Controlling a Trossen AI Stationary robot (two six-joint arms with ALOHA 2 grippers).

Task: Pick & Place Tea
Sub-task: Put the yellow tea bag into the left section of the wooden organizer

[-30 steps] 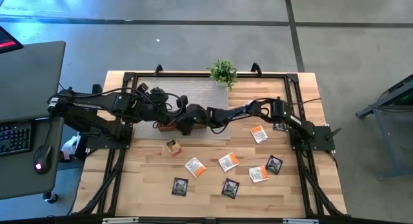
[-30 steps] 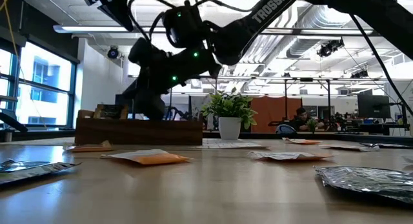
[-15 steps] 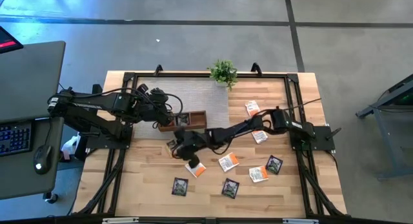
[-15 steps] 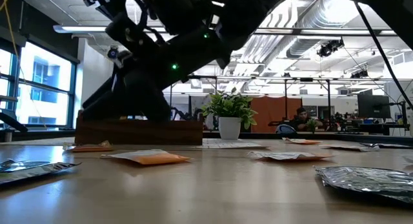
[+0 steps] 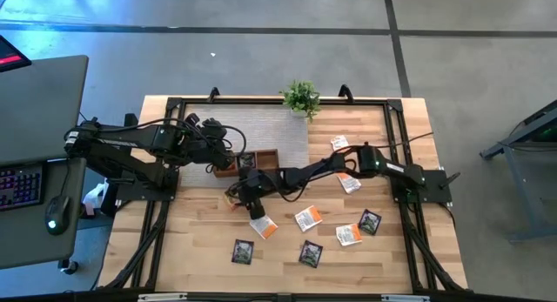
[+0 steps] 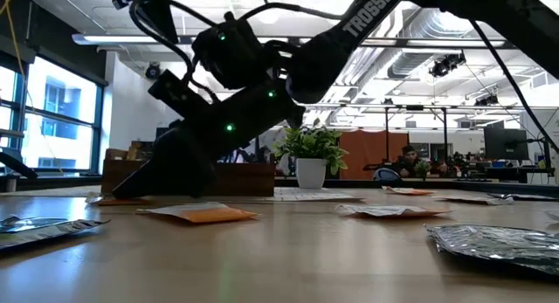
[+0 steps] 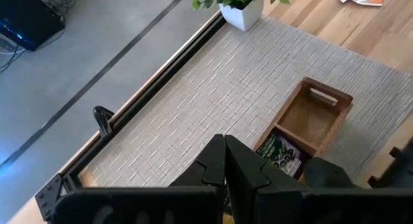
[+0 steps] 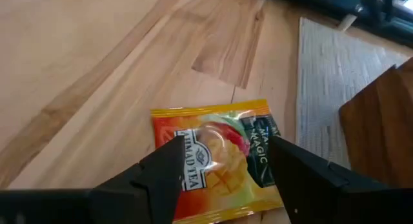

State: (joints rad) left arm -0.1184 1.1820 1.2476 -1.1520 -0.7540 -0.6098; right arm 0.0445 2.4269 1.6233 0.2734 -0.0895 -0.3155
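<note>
The right gripper [image 8: 222, 169] hangs low over an orange sachet [image 8: 216, 159], its fingers [image 8: 151, 179] spread wide with the sachet lying flat on the table [image 5: 200, 267] between them, not held. The print on it reads "AHMAD TEA", with "MAGIC" on a dark green band beside it; only the right wrist view is close enough to read that.

From above, this sachet [image 5: 233, 197] lies just in front of the tray [image 5: 265, 156], mostly hidden under the right gripper [image 5: 250, 191]. More sachets are scattered nearer the front edge: orange-and-white ones [image 5: 306, 218] and dark ones [image 5: 243, 251], with two more by the right arm's base.

The low view shows "TROSSEN" in white letters along the right arm [image 6: 367, 15], and a plant [image 6: 310, 150] in a white pot behind.

The left gripper [image 7: 224, 162] sits over the grey mat [image 7: 213, 88] at the tray's [image 7: 322, 117] edge, fingers pressed together, empty. Its view shows a dark green sachet [image 7: 282, 154] lying in one tray compartment, the next one bare.
</note>
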